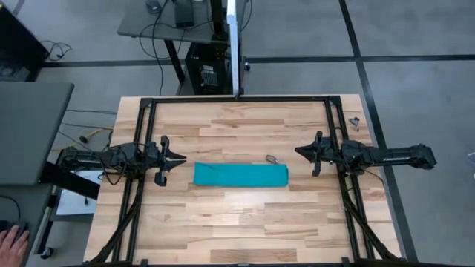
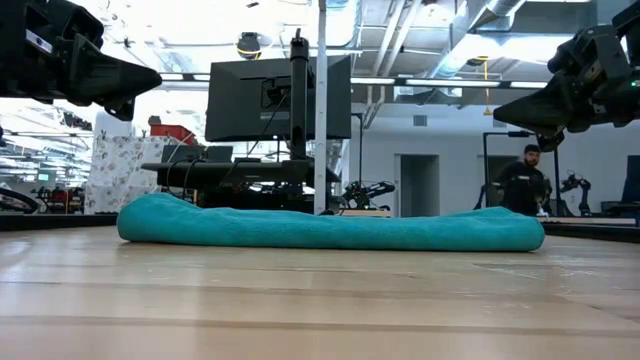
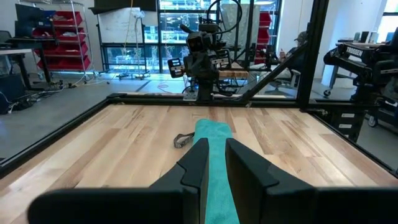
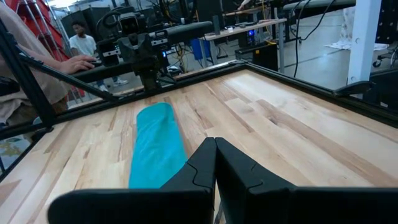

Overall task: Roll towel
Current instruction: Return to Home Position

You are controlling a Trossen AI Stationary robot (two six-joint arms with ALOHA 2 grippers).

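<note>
- High view: the rolled towel lies mid-desk, between the left gripper and the right gripper, apart from both.
- Low view: the towel rests flat, with both arms raised above it.
- Left wrist view: the left gripper's fingers are narrowly parted.
- Right wrist view: the right gripper's fingers are pressed together.

Robotics lab: monitor, red storage racks, ceiling ducts.
</note>
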